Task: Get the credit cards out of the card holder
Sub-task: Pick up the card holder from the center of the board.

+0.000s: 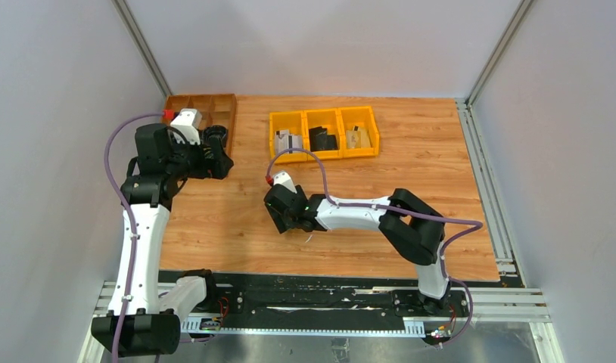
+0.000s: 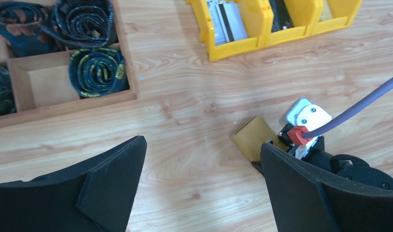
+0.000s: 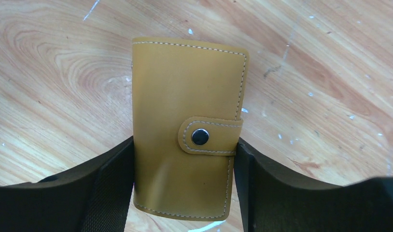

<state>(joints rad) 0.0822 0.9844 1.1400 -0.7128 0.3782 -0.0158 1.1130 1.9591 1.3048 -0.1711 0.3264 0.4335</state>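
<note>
The card holder, a mustard-yellow wallet, is closed with its snap tab fastened. My right gripper is shut on its two long sides, low over the wooden table. In the left wrist view one corner of the card holder sticks out from under the right gripper's wrist. In the top view the right gripper hides it. No credit cards show in the holder. Grey-white, dark-striped cards lie in a yellow bin. My left gripper is open and empty, above the table to the left.
A row of three yellow bins stands at the back, holding grey-white cards, black items and tan items. A wooden divided tray at the back left holds rolled dark ties. Grey walls enclose the table.
</note>
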